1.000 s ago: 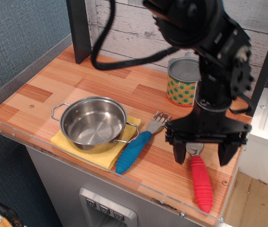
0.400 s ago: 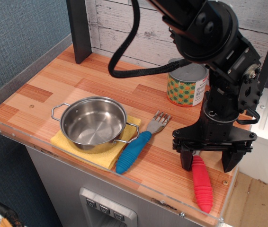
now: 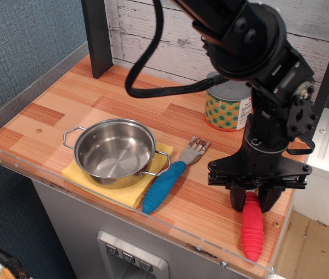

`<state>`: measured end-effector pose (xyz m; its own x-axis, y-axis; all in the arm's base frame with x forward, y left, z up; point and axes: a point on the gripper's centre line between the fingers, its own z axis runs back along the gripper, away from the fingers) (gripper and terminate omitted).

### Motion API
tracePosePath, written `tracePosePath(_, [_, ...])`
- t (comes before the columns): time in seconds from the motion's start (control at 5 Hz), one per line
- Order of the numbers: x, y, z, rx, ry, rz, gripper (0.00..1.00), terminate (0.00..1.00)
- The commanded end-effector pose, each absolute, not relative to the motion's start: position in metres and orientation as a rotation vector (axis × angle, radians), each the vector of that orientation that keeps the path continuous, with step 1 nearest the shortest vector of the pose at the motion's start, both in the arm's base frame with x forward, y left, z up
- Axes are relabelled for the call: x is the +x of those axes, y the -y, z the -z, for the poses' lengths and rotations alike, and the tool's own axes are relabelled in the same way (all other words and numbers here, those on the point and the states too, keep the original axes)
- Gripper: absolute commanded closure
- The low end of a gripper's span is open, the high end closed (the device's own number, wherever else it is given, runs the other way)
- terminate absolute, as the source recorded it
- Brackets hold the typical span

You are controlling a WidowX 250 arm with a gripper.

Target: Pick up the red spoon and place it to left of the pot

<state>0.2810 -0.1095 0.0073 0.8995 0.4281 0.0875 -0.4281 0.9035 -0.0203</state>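
The red spoon (image 3: 251, 228) lies near the table's front right corner, handle toward the front edge; its metal bowl is hidden under the gripper. My gripper (image 3: 251, 199) is down on the upper end of the red handle, fingers closed against both sides of it. The shiny steel pot (image 3: 114, 151) with two wire loop handles sits on a yellow cloth (image 3: 131, 192) at the front left, well left of the gripper.
A blue-handled metal fork (image 3: 168, 179) lies between the pot and the spoon. A tin can (image 3: 227, 107) with a green-orange label stands behind the arm. A clear plastic rim (image 3: 170, 225) runs along the table's front edge. A dark post (image 3: 97, 35) stands at the back left.
The gripper came down over the spoon and its fingers closed from wide apart onto the upper end of the red handle. The spoon's upper end shifted slightly right; the pot and fork stay where they were.
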Motion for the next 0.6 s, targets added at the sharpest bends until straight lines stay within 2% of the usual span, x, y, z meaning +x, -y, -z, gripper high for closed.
tracePosePath(0.0, [0.289,0.086,-0.056,-0.013,0.112,-0.415,1.00,0.00])
tracePosePath(0.2, [0.287,0.072,-0.074,-0.028,0.119,-0.405,1.00,0.00])
tracePosePath(0.4, [0.284,0.044,-0.093,0.025,0.094,-0.352,1.00,0.00])
